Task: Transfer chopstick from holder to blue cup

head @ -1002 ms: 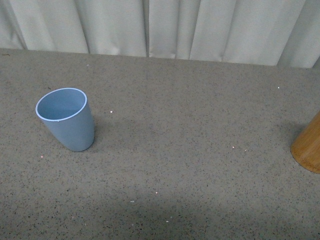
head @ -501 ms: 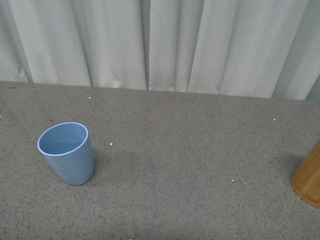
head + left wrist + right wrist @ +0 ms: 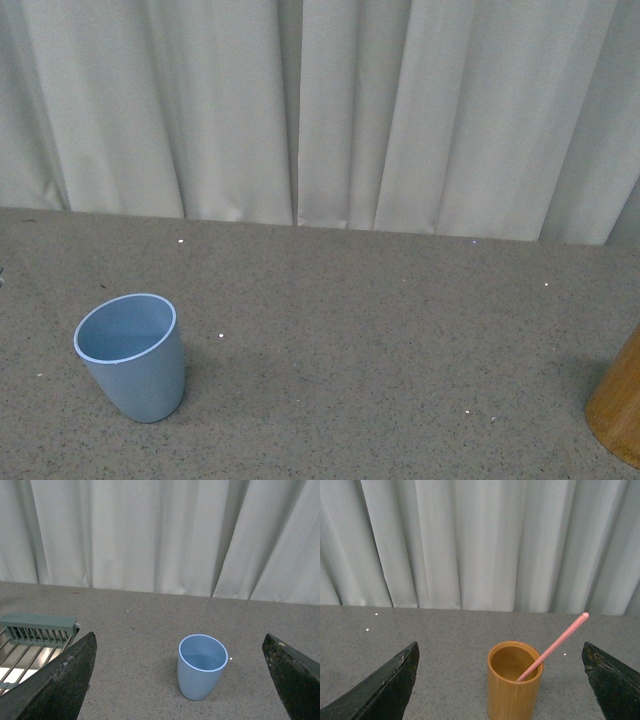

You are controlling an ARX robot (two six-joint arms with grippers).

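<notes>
The blue cup stands upright and empty on the grey speckled table at the left; it also shows in the left wrist view, between the wide-apart fingers of my open left gripper, some way ahead of them. The tan wooden holder stands upright ahead of my open right gripper, centred between its fingers. One pink chopstick leans in the holder, its top slanting out over the rim. In the front view only the holder's edge shows at the far right, and neither gripper appears.
A white curtain hangs along the table's far edge. A grey-green wire rack lies on the table to one side of the left gripper.
The front view has tilted upward: more curtain shows, and the cup and holder sit lower in the picture. Neither object has moved on the table.
</notes>
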